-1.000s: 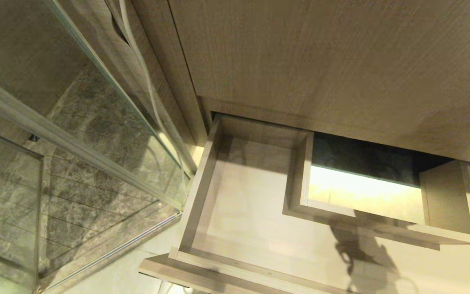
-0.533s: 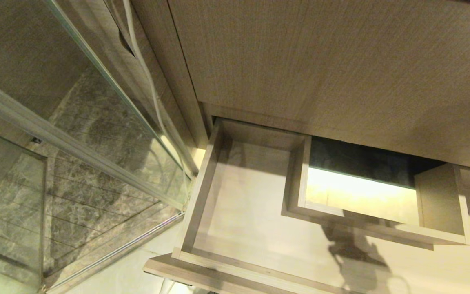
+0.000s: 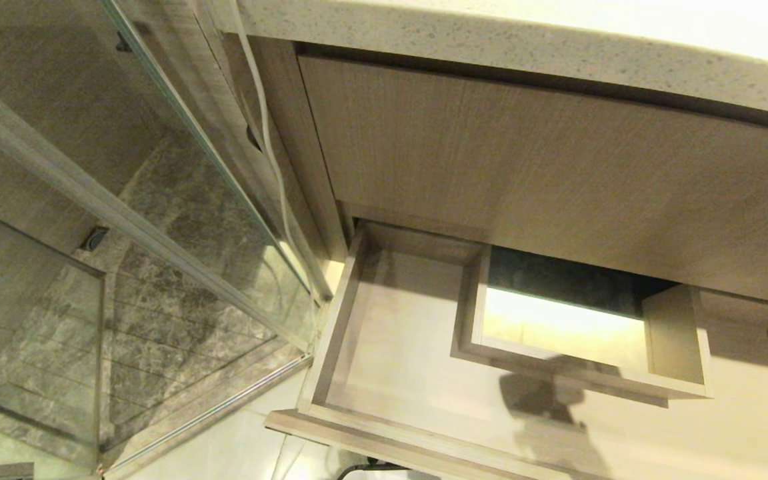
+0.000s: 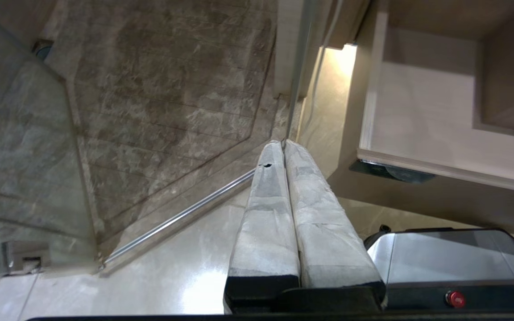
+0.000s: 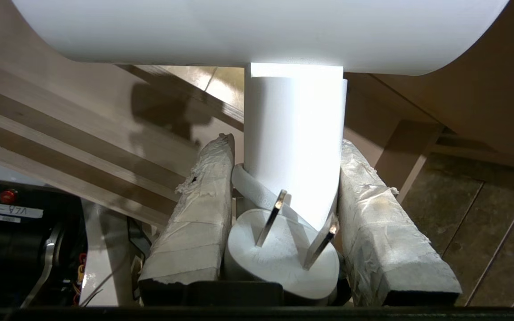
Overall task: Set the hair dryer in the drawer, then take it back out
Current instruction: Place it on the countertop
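Hair dryer carried clear of the open drawer

The right gripper (image 5: 283, 147) clamps the hair dryer (image 5: 293, 142) by its handle, at three o'clock of the drawer (image 3: 331, 347) (seemingly empty); next, probably, raising it away. The left gripper (image 4: 283, 145) hangs pressed together, empty.

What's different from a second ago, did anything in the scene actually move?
Mostly the camera moved: the view tipped upward, bringing the countertop edge into sight, so the open drawer slid lower in the head view. Nothing was grasped or released. The right end effector holds the hair dryer by its handle; the drawer is empty, and the left end effector is shut.
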Robot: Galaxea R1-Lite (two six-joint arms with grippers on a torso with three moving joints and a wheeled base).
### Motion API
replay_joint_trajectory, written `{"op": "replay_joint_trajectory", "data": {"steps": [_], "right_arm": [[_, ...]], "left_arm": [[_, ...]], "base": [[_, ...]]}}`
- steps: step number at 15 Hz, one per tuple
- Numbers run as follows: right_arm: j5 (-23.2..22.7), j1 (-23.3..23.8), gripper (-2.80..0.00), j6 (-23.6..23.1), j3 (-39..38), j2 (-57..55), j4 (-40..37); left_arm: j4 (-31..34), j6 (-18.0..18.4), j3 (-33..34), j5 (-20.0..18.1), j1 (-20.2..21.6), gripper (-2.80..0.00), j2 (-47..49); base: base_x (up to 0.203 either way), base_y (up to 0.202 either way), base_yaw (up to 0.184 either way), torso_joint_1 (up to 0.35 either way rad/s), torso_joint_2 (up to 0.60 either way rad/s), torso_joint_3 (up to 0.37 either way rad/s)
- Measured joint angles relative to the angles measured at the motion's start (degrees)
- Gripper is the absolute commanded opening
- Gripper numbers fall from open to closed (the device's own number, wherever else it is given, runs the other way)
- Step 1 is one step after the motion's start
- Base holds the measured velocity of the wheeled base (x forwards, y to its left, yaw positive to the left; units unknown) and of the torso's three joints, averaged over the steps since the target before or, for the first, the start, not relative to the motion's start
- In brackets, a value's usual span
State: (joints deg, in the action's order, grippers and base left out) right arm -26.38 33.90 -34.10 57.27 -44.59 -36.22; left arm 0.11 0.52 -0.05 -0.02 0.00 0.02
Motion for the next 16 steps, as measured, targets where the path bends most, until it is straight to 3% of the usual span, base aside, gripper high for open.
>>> {"op": "replay_joint_trajectory", "data": {"steps": [10, 16], "right_arm": [[-0.02, 0.02, -2.8, 0.0, 0.02, -0.02, 0.2], [0.15, 0.0, -2.8, -0.05, 1.24, -2.29, 0.11]], "left_arm": [[0.02, 0.0, 0.0, 0.01, 0.0, -2.8, 0.0], [0.05, -0.01, -0.02, 0.02, 0.0, -2.8, 0.0]], "base": [[0.0, 0.0, 0.0, 0.313, -0.54, -0.249], [0.0, 0.0, 0.0, 0.072, -0.12, -0.059]]}}
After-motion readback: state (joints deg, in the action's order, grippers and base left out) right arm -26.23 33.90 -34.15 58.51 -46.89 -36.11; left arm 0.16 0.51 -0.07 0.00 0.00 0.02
